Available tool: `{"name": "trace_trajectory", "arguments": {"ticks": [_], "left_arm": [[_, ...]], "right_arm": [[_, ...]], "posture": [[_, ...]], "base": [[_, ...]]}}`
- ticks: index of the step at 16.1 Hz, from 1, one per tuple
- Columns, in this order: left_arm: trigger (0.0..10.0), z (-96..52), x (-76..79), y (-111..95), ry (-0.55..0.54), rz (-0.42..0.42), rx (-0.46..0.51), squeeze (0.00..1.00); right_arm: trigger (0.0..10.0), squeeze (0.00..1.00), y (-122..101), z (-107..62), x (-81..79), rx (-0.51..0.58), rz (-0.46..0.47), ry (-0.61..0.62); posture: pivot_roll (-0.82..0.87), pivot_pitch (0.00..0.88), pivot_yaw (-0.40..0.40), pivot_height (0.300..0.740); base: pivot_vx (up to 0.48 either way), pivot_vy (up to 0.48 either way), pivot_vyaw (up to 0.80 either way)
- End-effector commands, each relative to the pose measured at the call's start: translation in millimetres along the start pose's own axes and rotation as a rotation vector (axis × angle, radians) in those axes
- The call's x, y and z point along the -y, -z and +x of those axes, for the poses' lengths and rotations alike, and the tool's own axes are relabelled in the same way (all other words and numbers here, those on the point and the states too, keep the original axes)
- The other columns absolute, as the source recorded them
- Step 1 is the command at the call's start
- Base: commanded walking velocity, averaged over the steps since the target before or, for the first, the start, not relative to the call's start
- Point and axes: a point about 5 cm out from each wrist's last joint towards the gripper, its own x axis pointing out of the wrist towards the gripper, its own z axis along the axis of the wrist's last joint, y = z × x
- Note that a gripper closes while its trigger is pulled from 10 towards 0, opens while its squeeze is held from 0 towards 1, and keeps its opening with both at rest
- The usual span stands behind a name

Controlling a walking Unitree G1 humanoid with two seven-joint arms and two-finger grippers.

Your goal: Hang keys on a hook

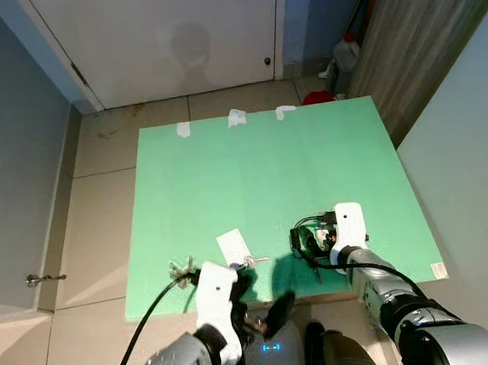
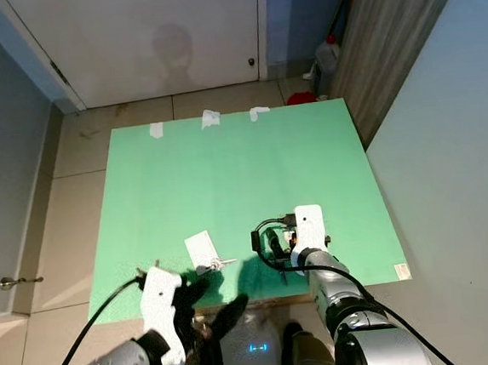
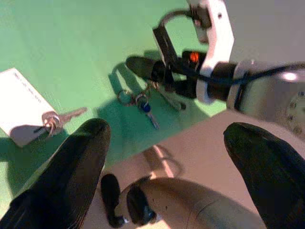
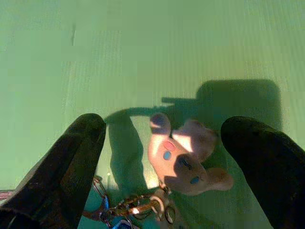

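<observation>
On the green surface (image 1: 259,164) in front of me, near its closest edge, lies the bunch of keys (image 4: 133,207) with a pink bear charm (image 4: 183,155) on its ring. My right claw (image 4: 167,157) hangs low just over it, fingers spread wide, with the bear lying between the two black fingers (image 4: 62,167) and touching neither. To the left of that bunch, also near the front edge, a white card (image 1: 233,246) lies flat with a single silver key (image 3: 71,114) joined to it by a ring. My left claw (image 3: 167,167) is held over the near edge of the surface, also spread wide and holding nothing. Three bits of white tape (image 1: 236,116) sit along the far edge. Past the surface is tiled floor (image 1: 99,187) and a closed white door (image 1: 163,36).
</observation>
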Motion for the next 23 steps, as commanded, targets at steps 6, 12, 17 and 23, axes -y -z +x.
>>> {"name": "trace_trajectory", "arguments": {"ticks": [6,12,17,23], "left_arm": [[10.0,0.1,-2.8,-3,-0.028,-0.035,-0.012,0.00],[10.0,3.6,-5.0,-6,-0.052,0.027,-0.008,0.00],[10.0,4.9,-3.8,-4,-0.041,0.067,-0.002,0.00],[10.0,11.2,-2.5,-4,-0.029,0.053,0.017,0.00]], "right_arm": [[0.0,0.00,28,-5.4,1.5,-0.167,0.117,0.032],[0.0,0.00,29,-6.0,0.6,-0.162,0.134,0.016],[0.0,0.00,23,-4.7,1.2,-0.128,0.092,0.003],[0.0,0.00,21,-4.8,3.3,-0.113,0.085,-0.003]], "posture": [[0.15,0.259,0.036,0.740],[0.13,0.260,0.036,0.740],[0.12,0.261,0.034,0.740],[0.11,0.257,0.032,0.740]], "base": [[0.000,0.000,0.00],[0.000,0.000,0.00],[0.000,0.000,0.00],[0.000,0.000,0.00]]}}
